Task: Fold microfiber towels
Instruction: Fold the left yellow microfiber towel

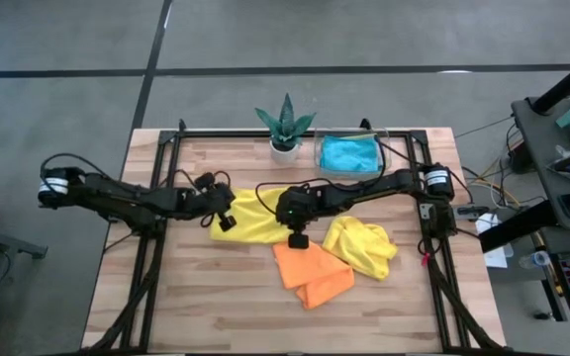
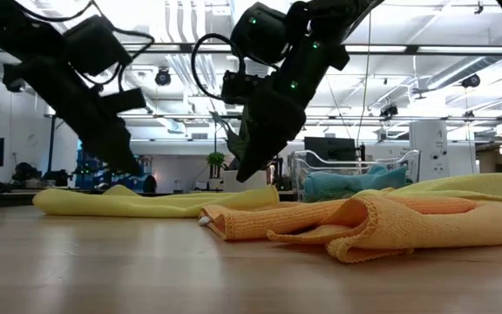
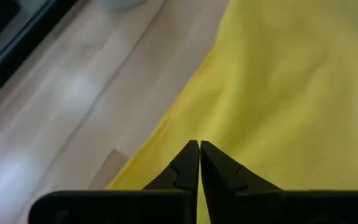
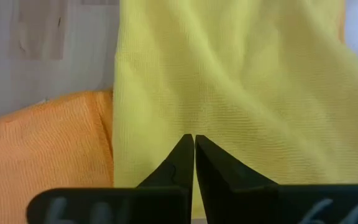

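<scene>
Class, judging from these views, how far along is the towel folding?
Done: a blue towel lies in the clear tray. Now: both shut tools, left tool and right tool, hover over the flat yellow towel. Left: the orange towel and crumpled yellow towel.

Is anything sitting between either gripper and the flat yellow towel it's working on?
Nothing visible. The left gripper and right gripper, both shut, sit directly over the flat yellow towel; the orange towel lies beside it.
</scene>
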Motion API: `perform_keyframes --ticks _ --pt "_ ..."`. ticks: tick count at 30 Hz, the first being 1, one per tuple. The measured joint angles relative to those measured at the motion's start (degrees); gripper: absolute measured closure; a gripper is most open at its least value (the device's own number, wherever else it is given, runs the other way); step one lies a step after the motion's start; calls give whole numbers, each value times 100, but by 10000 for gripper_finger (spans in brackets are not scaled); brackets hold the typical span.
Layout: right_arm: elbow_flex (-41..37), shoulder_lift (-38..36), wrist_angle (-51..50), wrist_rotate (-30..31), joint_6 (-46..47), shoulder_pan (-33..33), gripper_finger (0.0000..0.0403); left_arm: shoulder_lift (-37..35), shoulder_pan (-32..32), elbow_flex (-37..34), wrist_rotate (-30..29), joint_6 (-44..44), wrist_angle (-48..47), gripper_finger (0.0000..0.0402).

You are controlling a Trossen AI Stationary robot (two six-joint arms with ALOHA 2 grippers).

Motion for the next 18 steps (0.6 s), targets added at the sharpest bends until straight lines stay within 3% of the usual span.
perform_keyframes --ticks 8,12,18 --pt "-73 33 343 445 -48 -2 394 176 308 -326 21 374 1157 401" --pt "-163 33 727 1129 -52 -53 394 607 448 -372 23 343 1351 401" --pt "-402 114 1304 1136 145 -367 394 1399 561 -372 -93 320 1848 401"
